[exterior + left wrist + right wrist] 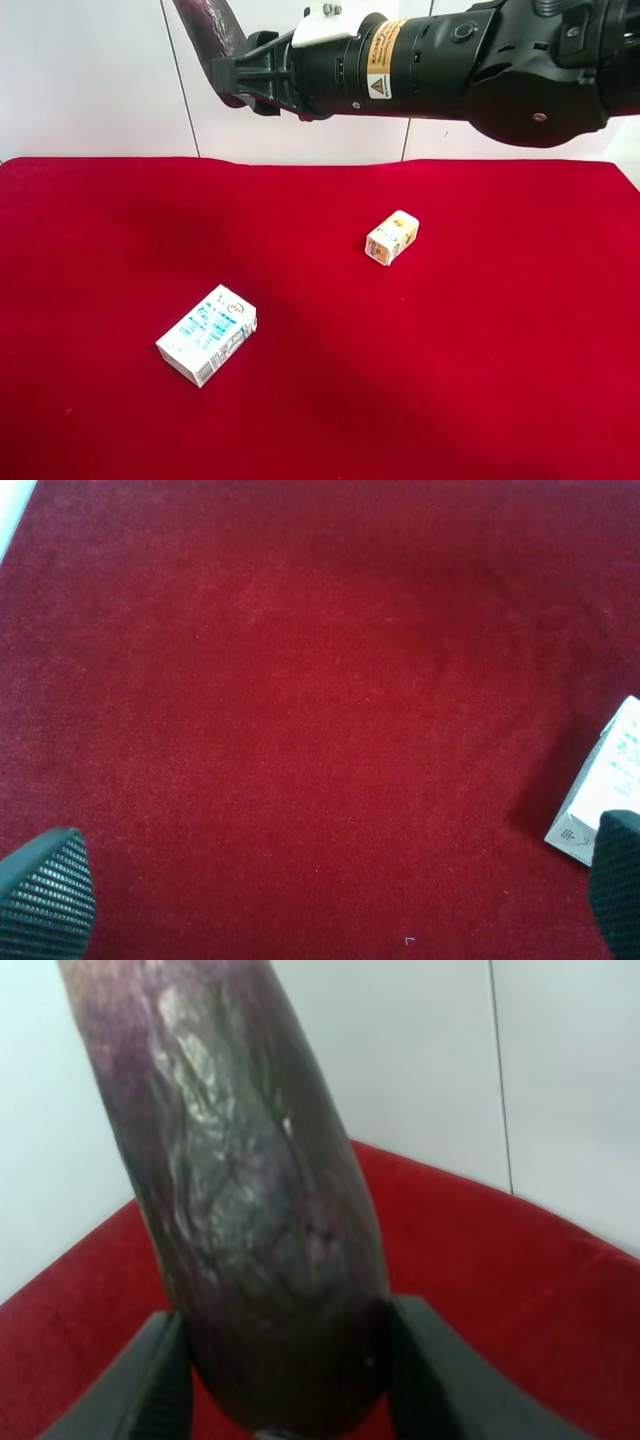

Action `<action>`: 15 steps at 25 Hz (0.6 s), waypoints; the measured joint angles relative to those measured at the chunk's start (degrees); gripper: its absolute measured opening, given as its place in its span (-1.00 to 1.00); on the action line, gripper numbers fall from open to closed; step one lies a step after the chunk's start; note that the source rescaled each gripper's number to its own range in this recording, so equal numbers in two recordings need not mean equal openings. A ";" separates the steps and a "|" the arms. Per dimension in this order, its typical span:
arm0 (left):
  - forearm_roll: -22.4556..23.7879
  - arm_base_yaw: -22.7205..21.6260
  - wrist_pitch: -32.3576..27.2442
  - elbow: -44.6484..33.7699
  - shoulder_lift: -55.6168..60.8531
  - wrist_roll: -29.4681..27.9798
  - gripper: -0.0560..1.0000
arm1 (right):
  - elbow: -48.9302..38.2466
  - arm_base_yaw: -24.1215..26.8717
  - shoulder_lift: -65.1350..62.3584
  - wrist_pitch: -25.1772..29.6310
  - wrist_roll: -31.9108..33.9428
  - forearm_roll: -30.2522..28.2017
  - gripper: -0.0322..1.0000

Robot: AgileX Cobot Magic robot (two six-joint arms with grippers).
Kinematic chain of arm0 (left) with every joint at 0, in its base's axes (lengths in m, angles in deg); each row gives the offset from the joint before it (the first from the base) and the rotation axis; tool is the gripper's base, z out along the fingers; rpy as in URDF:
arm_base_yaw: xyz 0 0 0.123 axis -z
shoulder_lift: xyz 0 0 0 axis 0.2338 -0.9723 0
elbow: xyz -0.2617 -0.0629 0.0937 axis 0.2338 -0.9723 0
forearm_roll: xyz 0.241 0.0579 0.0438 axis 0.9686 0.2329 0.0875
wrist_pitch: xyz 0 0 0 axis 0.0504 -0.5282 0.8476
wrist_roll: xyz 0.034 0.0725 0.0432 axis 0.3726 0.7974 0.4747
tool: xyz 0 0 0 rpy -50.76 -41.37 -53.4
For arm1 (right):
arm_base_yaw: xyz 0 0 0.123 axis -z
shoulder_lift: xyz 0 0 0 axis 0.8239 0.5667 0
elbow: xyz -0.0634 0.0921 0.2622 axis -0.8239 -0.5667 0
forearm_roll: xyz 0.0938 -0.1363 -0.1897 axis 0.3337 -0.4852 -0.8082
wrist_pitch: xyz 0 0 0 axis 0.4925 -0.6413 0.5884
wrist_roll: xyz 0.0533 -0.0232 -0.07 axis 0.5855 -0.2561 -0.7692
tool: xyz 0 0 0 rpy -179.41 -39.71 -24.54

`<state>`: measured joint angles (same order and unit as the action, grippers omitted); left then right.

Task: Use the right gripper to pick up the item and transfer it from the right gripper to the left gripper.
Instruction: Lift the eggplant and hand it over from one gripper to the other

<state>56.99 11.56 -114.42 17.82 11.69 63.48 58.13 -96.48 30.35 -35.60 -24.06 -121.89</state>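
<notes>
i see the right gripper [285, 1385] pinching the eggplant toy [240, 1210] near one end, a black finger pressed against each side of its dark purple, wrinkled skin. in the high camera the toy [208, 25] is held well up in the air above the far edge of the red cloth [480, 360], toward the left, in front of the white wall [90, 80]; its upper end runs out of the picture. the arm carrying it reaches in from the right, lying nearly level, with a white housing and a tan label band behind the fingers. the left gripper [330, 890] is spread wide with nothing between its fingers, looking down at bare red cloth; only its two ribbed fingertips show in its own camera, and the high camera does not show it at all. the white-and-blue carton [207, 334] lies flat on the cloth, near and to the left, and its corner shows just beside one left fingertip. the small yellow carton [392, 237] sits farther back and to the right, well apart from the other carton.
</notes>
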 joint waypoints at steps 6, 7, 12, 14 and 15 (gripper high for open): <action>0.00 0.00 0.00 0.00 0.00 0.00 1.00 | 0.00 0.00 0.02 -0.33 0.00 0.00 -0.89; 0.00 0.00 0.00 0.00 0.00 0.00 1.00 | 0.00 0.00 0.02 -0.33 0.00 0.00 -0.89; 0.00 0.00 0.15 0.07 0.00 0.05 1.00 | 0.00 0.00 0.02 -0.55 0.00 0.00 -0.89; 0.00 0.00 0.97 1.11 -0.07 0.05 1.00 | 0.00 0.00 0.02 -0.55 0.00 0.00 -0.89; 0.00 0.00 1.66 2.02 -0.46 0.05 1.00 | 0.00 0.00 0.02 -0.55 0.00 0.00 -0.89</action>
<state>56.99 11.56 -112.76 19.84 11.23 63.53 58.13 -96.48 30.36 -36.15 -24.06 -121.89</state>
